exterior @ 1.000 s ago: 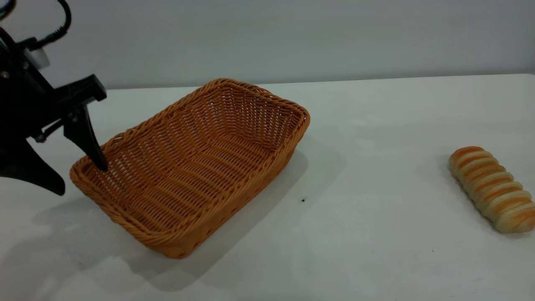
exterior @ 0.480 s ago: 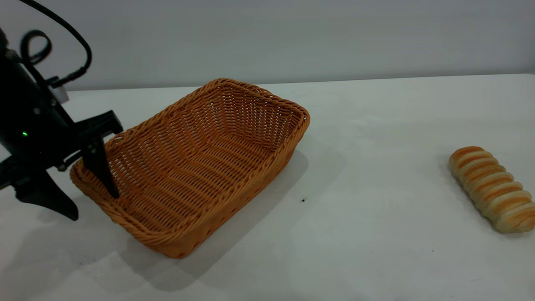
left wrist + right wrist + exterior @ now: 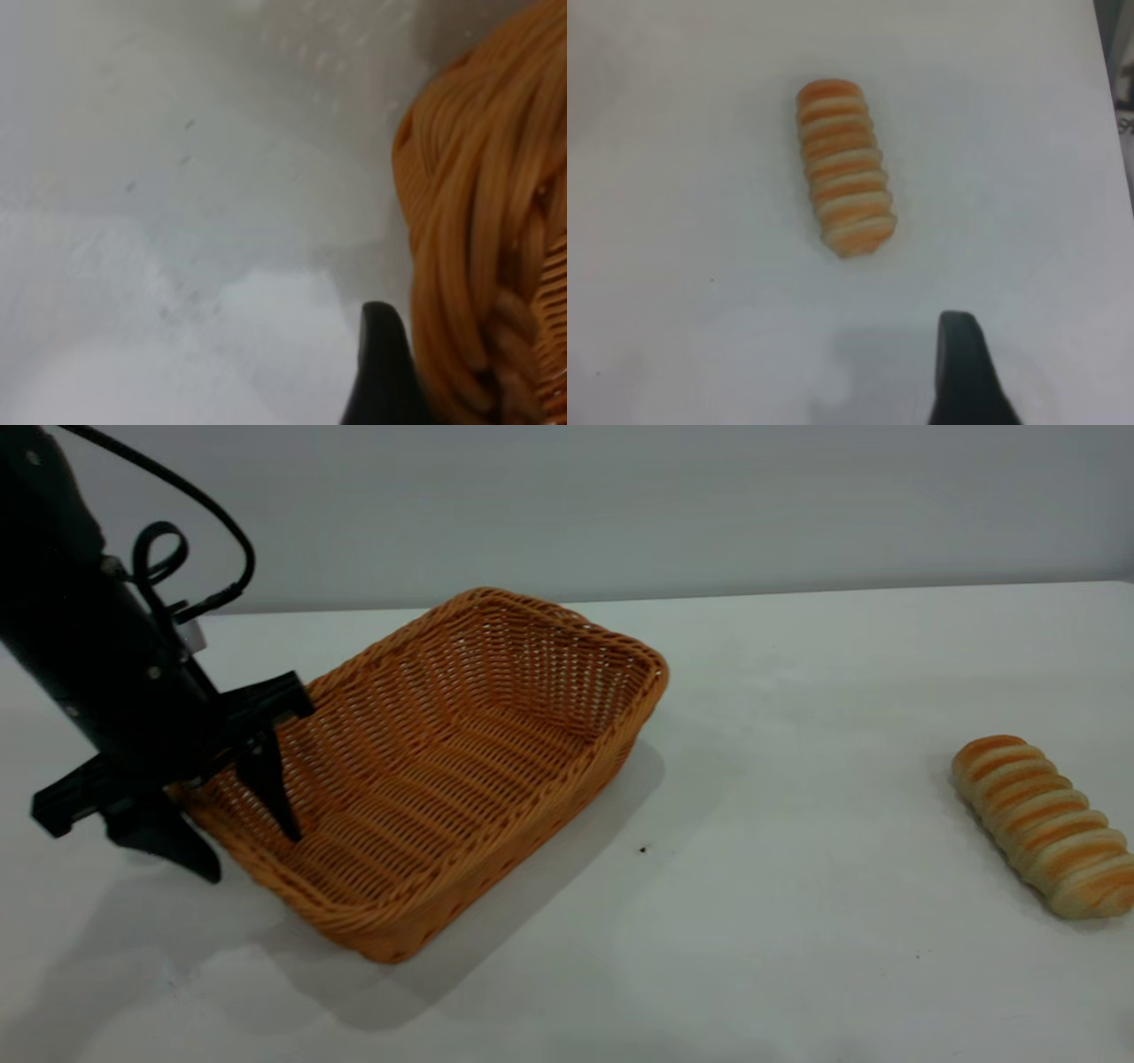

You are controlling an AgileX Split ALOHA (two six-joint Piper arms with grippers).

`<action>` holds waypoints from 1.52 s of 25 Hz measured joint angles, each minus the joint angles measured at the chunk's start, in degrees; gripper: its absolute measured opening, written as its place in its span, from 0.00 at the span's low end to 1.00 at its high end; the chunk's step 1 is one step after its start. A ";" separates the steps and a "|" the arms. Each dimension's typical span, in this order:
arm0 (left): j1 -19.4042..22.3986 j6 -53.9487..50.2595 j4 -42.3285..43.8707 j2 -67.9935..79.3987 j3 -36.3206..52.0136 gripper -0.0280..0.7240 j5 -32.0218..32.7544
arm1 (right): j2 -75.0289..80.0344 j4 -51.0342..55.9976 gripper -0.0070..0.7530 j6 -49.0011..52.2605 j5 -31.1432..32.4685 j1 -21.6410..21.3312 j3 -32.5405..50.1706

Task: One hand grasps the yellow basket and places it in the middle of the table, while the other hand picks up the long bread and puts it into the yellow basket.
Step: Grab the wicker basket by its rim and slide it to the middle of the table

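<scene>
A: How is the yellow basket (image 3: pixel 461 771) expected to handle?

B: Light and stiff, it is judged; the braided rim gives purchase. It sits left of the bench (image 3: pixel 797 921) centre, and its near-left wall is straddled by the left gripper (image 3: pixel 244 841), fingers spread, one inside, one outside (not visibly clamped).

A: And the long bread (image 3: pixel 1041 824)?

B: Soft, probably; a hold across its middle is advised. The right gripper is partly open.
</scene>
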 joint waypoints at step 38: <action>-0.06 26.91 -9.58 0.67 -13.56 0.18 17.01 | 1.27 0.77 0.65 0.04 -2.55 0.00 0.00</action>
